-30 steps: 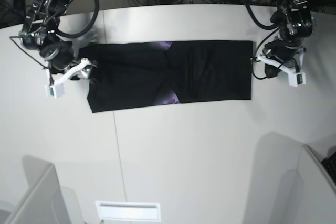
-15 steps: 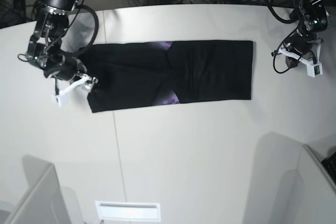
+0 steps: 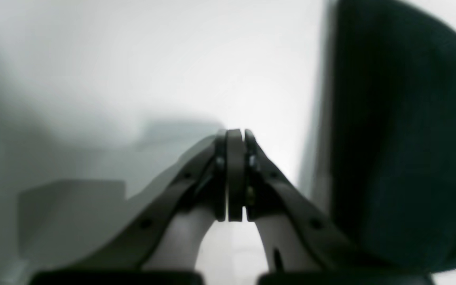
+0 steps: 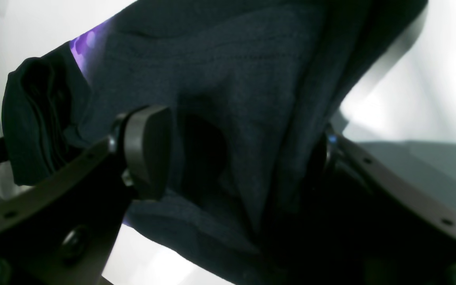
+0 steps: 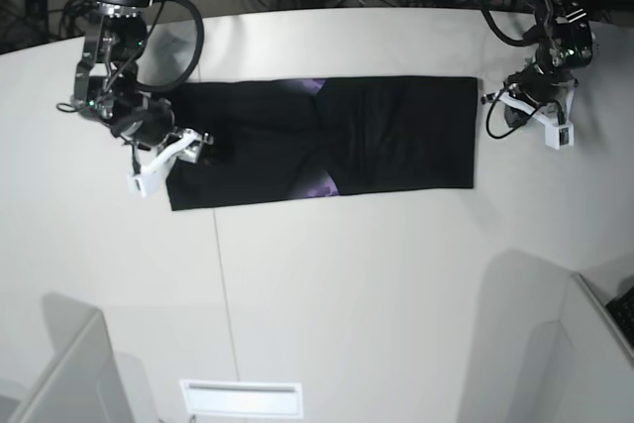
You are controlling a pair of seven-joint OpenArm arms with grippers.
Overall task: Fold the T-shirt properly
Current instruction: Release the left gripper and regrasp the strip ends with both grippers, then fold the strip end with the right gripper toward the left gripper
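The T-shirt [image 5: 327, 142], black, lies as a long folded band across the far half of the white tabletop [image 5: 376, 284], its length running from one arm to the other. Small purple patches of the print show at the band's middle, near its far edge and near its near edge; the rest of the print is hidden inside the fold.

The right gripper [image 5: 170, 158] is at the band's end on the left of the base view. In the right wrist view its fingers [image 4: 149, 150] stand wide apart, one on each side of a raised ridge of black cloth. The second finger is largely lost in dark cloth and shadow, so whether either finger touches the fabric cannot be told. A bunched fold of cloth and a purple sliver fill that view's upper left.

The left gripper [image 5: 540, 118] is over bare tabletop just beside the band's other end, apart from the cloth. The left wrist view shows its fingers [image 3: 234, 174] pressed together with nothing between them. The blurred dark edge of the T-shirt fills that view's right side.

Cables and dark equipment line the tabletop's far edge. A grey partition is cut off at each near corner, and a white slotted plate sits at the near edge.
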